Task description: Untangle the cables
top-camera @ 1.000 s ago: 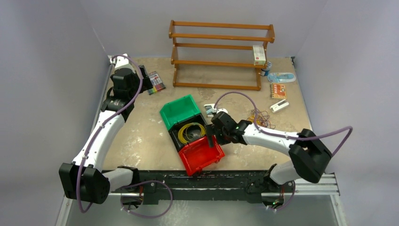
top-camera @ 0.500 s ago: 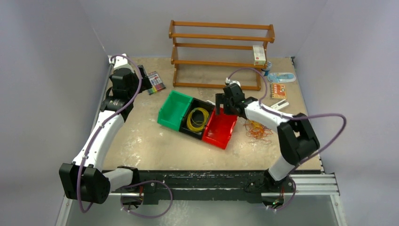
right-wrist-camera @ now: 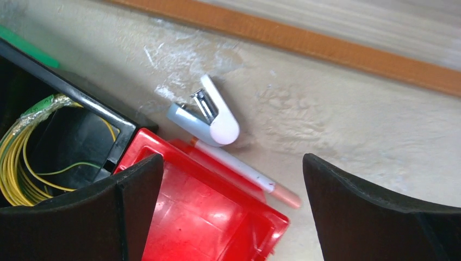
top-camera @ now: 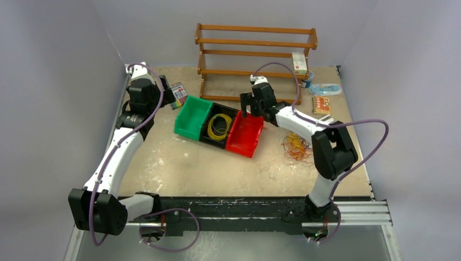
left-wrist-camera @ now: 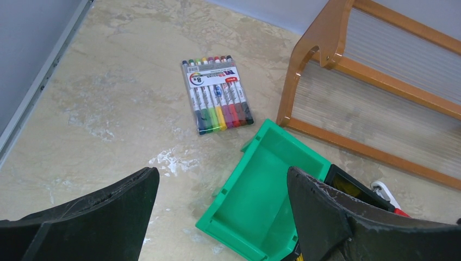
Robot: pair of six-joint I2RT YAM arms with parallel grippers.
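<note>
Our right tool point(right-wrist-camera: 231, 159) stands spread wide with nothing between its fingers, hanging over the far corner of the red bin point(right-wrist-camera: 206, 212). We cannot tell whether its left finger touches a rim. Just beyond it, a small white stapler point(right-wrist-camera: 209, 117) and a pen point(right-wrist-camera: 244, 171) lie on the worktop point(right-wrist-camera: 337, 125). In the black bin point(right-wrist-camera: 87, 103) next to the red one we see the yellow cable coil point(right-wrist-camera: 16, 157), lying flat as a near-round loop with no clear long axis. The orange cable tangle point(top-camera: 296, 147) lies loose on the worktop to the right of the bins, well apart from both tools, its strands running every way. Our left tool point(left-wrist-camera: 222, 173) is likewise wide apart and empty, hovering near the green bin point(left-wrist-camera: 261, 201). A marker pack point(left-wrist-camera: 216, 95) and the wooden rack point(left-wrist-camera: 348, 92) lie farther off.
</note>
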